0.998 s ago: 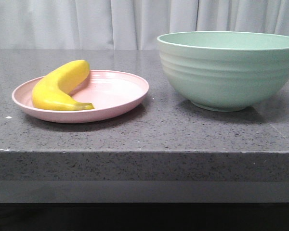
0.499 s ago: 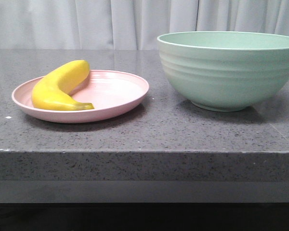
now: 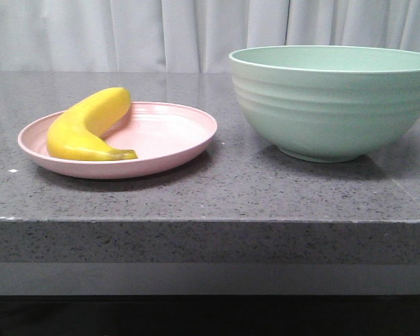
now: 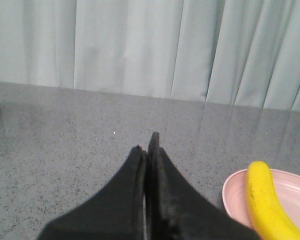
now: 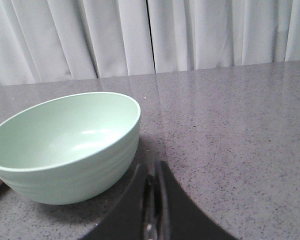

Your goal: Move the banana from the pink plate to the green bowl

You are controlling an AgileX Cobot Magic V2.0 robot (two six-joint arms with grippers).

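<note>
Nothing on the table has moved since the earlier front frames; I read the banana [image 3: 86, 127], pink plate [image 3: 169, 157] and green bowl [image 3: 332, 103] in the same positions.

Banana: smooth, plump, bright yellow, curved, with a greenish-dark tip pointing toward the plate's centre. It lies on the left half of the pink plate, its upper end resting against the far rim. The bowl stands to the right of the plate, apart from it, on the grey speckled countertop [image 3: 210, 192].

Left gripper [image 4: 148, 150]: black fingers pressed together, holding nothing, hovering beside the plate. Right gripper [image 5: 155, 175]: fingers closed with only a thin seam between them, empty, just beside the bowl.

Limits: the front view shows neither arm. The bowl's right edge is cropped there, and its interior is visible only from the right wrist view. The left wrist view cuts off most of the plate.
</note>
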